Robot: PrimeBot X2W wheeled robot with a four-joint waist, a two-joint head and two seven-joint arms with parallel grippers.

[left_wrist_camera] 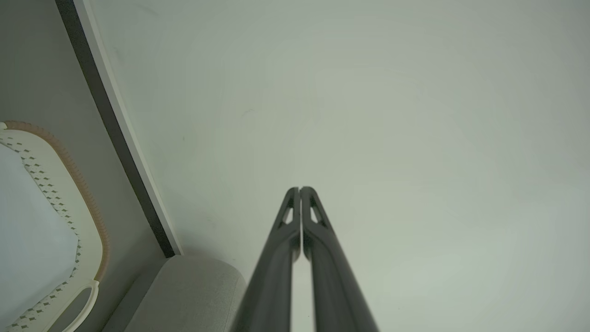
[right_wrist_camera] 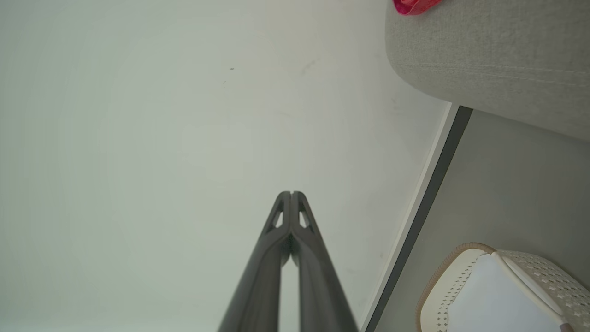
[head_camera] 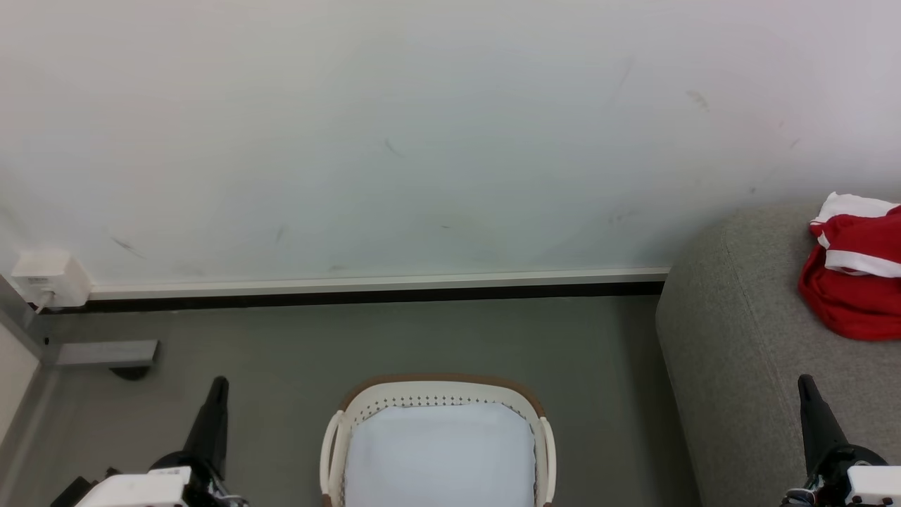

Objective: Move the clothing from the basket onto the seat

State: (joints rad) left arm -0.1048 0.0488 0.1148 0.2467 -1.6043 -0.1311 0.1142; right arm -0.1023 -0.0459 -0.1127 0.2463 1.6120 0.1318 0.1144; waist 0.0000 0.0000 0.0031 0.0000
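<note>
The cream basket (head_camera: 436, 393) with its brown rim stands on the floor at the bottom middle of the head view, and its white bottom is bare. Red clothing with white trim (head_camera: 855, 271) lies bunched on the grey sofa seat (head_camera: 746, 331) at the right edge. My left gripper (head_camera: 218, 384) rests shut to the left of the basket, fingertips together with nothing between them (left_wrist_camera: 300, 189). Over the sofa's front stands my right gripper (head_camera: 804, 382), also shut and holding nothing (right_wrist_camera: 292, 193). In the right wrist view, a sliver of the red clothing (right_wrist_camera: 412, 5) shows on the sofa (right_wrist_camera: 498, 60).
A white wall (head_camera: 422, 127) with a white and black skirting strip (head_camera: 380, 287) runs behind the basket. A white power adapter (head_camera: 48, 278) sits at the wall's lower left, above a grey block (head_camera: 105, 352). Grey floor (head_camera: 598, 366) lies between basket and sofa.
</note>
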